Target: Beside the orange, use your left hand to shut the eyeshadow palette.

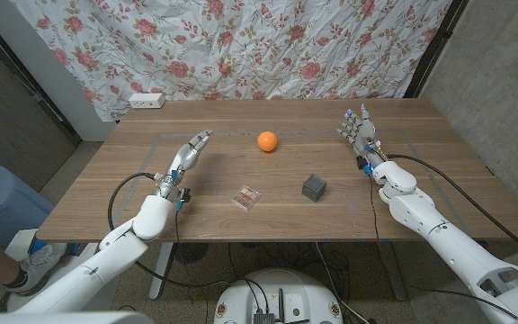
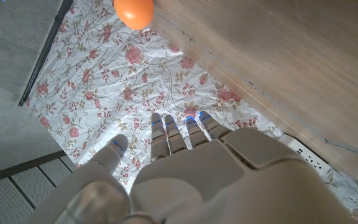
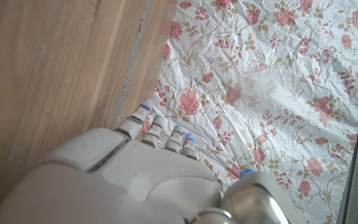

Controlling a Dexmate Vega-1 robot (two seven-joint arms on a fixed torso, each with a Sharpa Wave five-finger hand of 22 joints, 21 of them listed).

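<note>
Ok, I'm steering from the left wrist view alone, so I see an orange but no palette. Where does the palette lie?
Observer: The small eyeshadow palette, its coloured pans showing, lies on the wooden table, nearer the robot than the round orange fruit and apart from it.
Operator: Is my left robot hand touching it?
Observer: No. The left robot hand is apart from the palette, off to its left, with fingers spread and nothing in them.
Operator: Anything else close by?
Observer: A dark grey cube sits to the palette's right, not touching it.
</note>
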